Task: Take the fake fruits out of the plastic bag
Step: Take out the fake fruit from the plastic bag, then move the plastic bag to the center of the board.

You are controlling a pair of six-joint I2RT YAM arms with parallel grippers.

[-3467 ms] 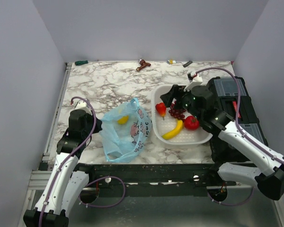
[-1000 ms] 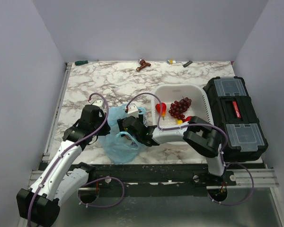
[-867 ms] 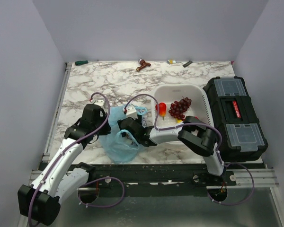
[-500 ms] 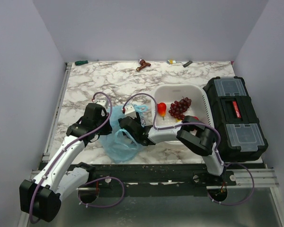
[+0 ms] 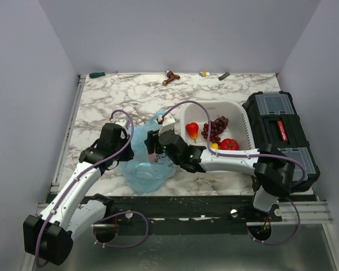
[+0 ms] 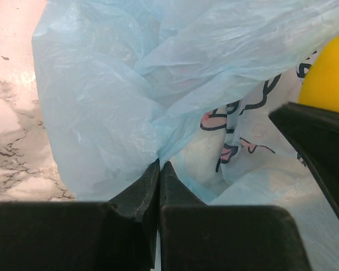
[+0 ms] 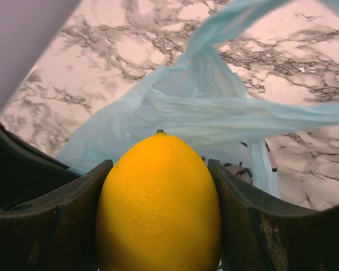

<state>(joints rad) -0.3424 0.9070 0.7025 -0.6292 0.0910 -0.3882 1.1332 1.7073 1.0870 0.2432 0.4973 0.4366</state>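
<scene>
The light-blue plastic bag [image 5: 142, 169] lies crumpled on the marble between the arms. My left gripper [image 6: 159, 164] is shut on a fold of its film [image 6: 101, 101] at the bag's left side. My right gripper [image 7: 158, 210] is shut on the yellow lemon [image 7: 158, 203], held just above the bag's blue handles [image 7: 214, 113]; the lemon [image 6: 329, 79] also shows at the right edge of the left wrist view. In the top view the right gripper [image 5: 153, 148] hangs over the bag's right half. The dark grape bunch [image 5: 213, 129] lies in the white basket [image 5: 214, 104], and a yellow bit of banana [image 5: 214, 145] shows beside my right arm.
A red tomato [image 5: 229, 144] and a small red heart-shaped fruit [image 5: 192, 130] also lie in the basket. A black toolbox [image 5: 279, 135] stands at the right. Small tools [image 5: 170, 76] lie along the table's far edge. The left wall is close.
My right gripper has shut on the lemon inside the bag and pulled up and to the right with it. The left gripper still pinches the bag.
</scene>
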